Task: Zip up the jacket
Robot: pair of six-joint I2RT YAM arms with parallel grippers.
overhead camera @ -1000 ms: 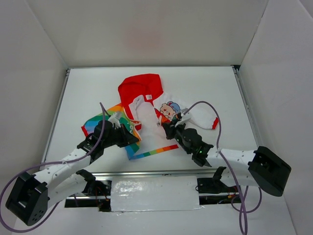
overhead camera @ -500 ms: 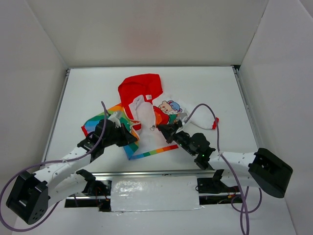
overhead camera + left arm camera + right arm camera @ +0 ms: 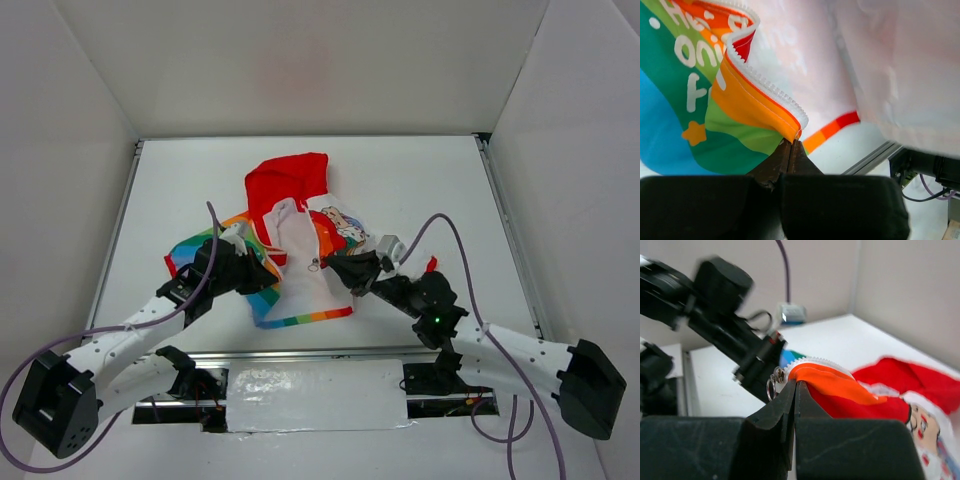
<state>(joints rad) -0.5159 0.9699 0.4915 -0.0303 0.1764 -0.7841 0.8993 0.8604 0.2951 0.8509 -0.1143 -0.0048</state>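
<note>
The jacket (image 3: 300, 270) lies open in mid-table, red hood (image 3: 288, 180) at the far end, white lining up, rainbow side (image 3: 200, 252) at left. My left gripper (image 3: 268, 278) is shut on the lower corner of the rainbow side's zipper edge (image 3: 765, 95); in the left wrist view the left gripper (image 3: 791, 142) pinches the orange fabric just below the white teeth. My right gripper (image 3: 335, 266) is shut on the cartoon-print side's orange hem (image 3: 840, 387) and holds it lifted. In the right wrist view the right gripper (image 3: 795, 383) grips next to the zipper slider and ring (image 3: 772, 382).
A metal rail (image 3: 330, 352) runs along the table's near edge and also shows in the left wrist view (image 3: 875, 155). White walls enclose the table on three sides. Purple cables loop over both arms. The left arm (image 3: 715, 300) shows close behind the slider.
My right gripper has risen, lifting the edge of the cartoon-print side. The left gripper has stayed shut on the rainbow edge.
</note>
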